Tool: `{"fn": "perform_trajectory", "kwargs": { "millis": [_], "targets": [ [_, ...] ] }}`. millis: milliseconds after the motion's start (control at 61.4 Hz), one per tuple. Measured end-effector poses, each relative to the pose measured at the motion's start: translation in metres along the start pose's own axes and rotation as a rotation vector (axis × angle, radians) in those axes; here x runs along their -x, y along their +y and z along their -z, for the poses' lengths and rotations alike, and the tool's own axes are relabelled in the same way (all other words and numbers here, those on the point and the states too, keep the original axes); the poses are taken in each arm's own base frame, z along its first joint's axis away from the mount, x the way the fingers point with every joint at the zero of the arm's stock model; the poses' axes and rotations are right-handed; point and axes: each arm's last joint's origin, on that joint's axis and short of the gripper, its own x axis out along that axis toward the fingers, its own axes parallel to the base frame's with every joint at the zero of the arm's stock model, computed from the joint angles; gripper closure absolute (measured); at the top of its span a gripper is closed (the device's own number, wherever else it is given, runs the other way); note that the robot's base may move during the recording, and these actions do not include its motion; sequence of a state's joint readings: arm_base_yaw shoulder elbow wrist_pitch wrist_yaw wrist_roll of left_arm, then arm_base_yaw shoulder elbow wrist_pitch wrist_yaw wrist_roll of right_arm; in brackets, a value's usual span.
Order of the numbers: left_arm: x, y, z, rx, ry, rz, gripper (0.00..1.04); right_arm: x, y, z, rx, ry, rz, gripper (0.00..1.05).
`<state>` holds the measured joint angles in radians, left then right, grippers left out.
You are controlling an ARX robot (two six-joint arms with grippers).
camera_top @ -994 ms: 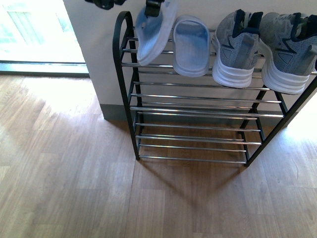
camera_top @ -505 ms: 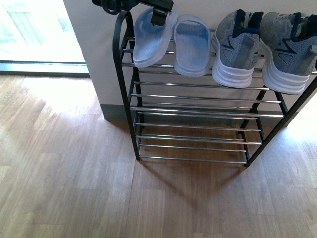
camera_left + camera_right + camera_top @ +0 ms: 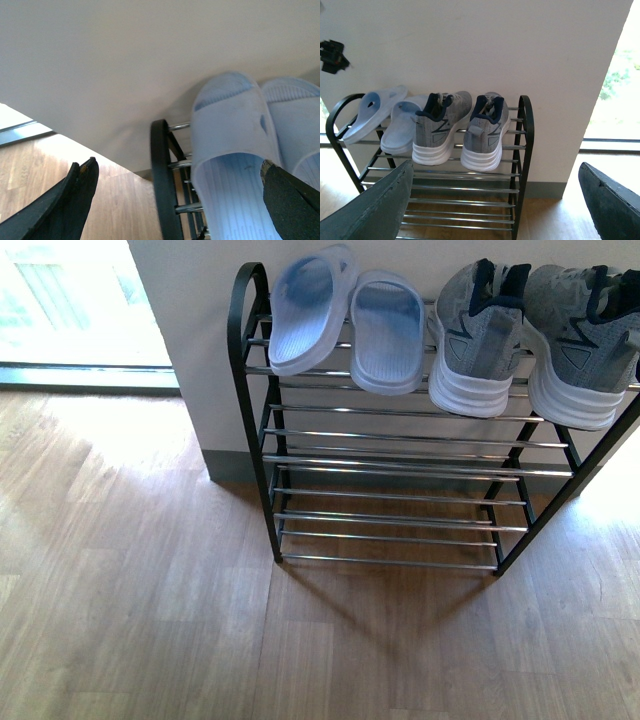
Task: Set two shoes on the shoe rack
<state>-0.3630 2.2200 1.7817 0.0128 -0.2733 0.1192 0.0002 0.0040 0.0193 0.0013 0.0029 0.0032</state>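
Two pale blue slide sandals lie on the top tier of the shoe rack (image 3: pixel 400 455). The left sandal (image 3: pixel 305 310) lies askew beside the rack's curved black end, and the right sandal (image 3: pixel 385 330) lies flat. Two grey mesh sneakers (image 3: pixel 480 335) (image 3: pixel 580 340) stand to their right on the same tier. Neither gripper shows in the front view. My left gripper (image 3: pixel 178 167) is open and empty just above the left sandal (image 3: pixel 235 150). My right gripper (image 3: pixel 496 170) is open and empty, well back from the rack (image 3: pixel 525 150), facing the sneakers (image 3: pixel 440 130) (image 3: pixel 487 132).
The rack stands against a white wall (image 3: pixel 190 340) on a wooden floor (image 3: pixel 150 590). Its lower tiers of chrome rods (image 3: pixel 390 495) hold nothing. A bright window (image 3: pixel 60 300) is at the left. A black part of the left arm (image 3: pixel 332 55) shows above the rack's left end.
The left gripper held the left sandal above the rack, lowered it onto the top tier, let go and drew back out of the front view. The sandal stays on the rods.
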Motion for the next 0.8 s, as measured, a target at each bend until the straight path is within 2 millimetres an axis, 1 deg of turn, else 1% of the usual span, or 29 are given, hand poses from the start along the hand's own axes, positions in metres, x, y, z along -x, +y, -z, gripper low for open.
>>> {"fn": "perform_trajectory", "kwargs": {
  "millis": [33, 49, 114, 130, 163, 212, 244, 342, 473, 554, 636, 717, 733, 782, 799],
  "targets": [
    [0.014, 0.008, -0.001, 0.025, -0.028, -0.027, 0.09, 0.000, 0.000, 0.000, 0.000, 0.000, 0.000, 0.09],
    [0.025, 0.015, -0.001, 0.039, -0.048, -0.046, 0.09, 0.000, 0.000, 0.000, 0.000, 0.000, 0.000, 0.09],
    [0.059, 0.033, -0.001, 0.080, -0.099, -0.108, 0.09, 0.000, 0.000, 0.000, 0.000, 0.000, 0.000, 0.09],
    [0.063, 0.035, -0.001, 0.087, -0.104, -0.115, 0.09, 0.000, 0.000, 0.000, 0.000, 0.000, 0.000, 0.09],
    [0.080, 0.043, 0.002, 0.105, -0.119, -0.144, 0.09, 0.000, 0.000, 0.000, 0.000, 0.000, 0.000, 0.09],
    [0.096, 0.050, 0.005, 0.119, -0.133, -0.172, 0.09, 0.000, 0.000, 0.000, 0.000, 0.000, 0.000, 0.09],
    [0.110, 0.056, 0.010, 0.134, -0.139, -0.198, 0.09, 0.000, 0.000, 0.000, 0.000, 0.000, 0.000, 0.09],
    [0.139, 0.066, 0.025, 0.154, -0.129, -0.235, 0.09, 0.000, 0.000, 0.000, 0.000, 0.000, 0.000, 0.09],
    [0.173, 0.073, 0.042, 0.191, -0.127, -0.277, 0.09, 0.000, 0.000, 0.000, 0.000, 0.000, 0.000, 0.09],
    [0.203, 0.078, 0.054, 0.248, -0.135, -0.309, 0.09, 0.000, 0.000, 0.000, 0.000, 0.000, 0.000, 0.09],
    [0.220, 0.081, 0.065, 0.305, -0.151, -0.315, 0.09, 0.000, 0.000, 0.000, 0.000, 0.000, 0.000, 0.09],
    [0.226, 0.082, 0.068, 0.339, -0.163, -0.314, 0.09, 0.000, 0.000, 0.000, 0.000, 0.000, 0.000, 0.09],
    [0.226, 0.082, 0.068, 0.338, -0.172, -0.297, 0.10, 0.000, 0.000, 0.000, 0.000, 0.000, 0.000, 0.09],
    [0.227, 0.085, 0.075, 0.320, -0.282, -0.180, 0.20, 0.000, 0.000, 0.000, 0.000, 0.000, 0.000, 0.09],
    [0.228, 0.085, 0.077, 0.314, -0.299, -0.163, 0.22, 0.000, 0.000, 0.000, 0.000, 0.000, 0.000, 0.09]
  ]
}}
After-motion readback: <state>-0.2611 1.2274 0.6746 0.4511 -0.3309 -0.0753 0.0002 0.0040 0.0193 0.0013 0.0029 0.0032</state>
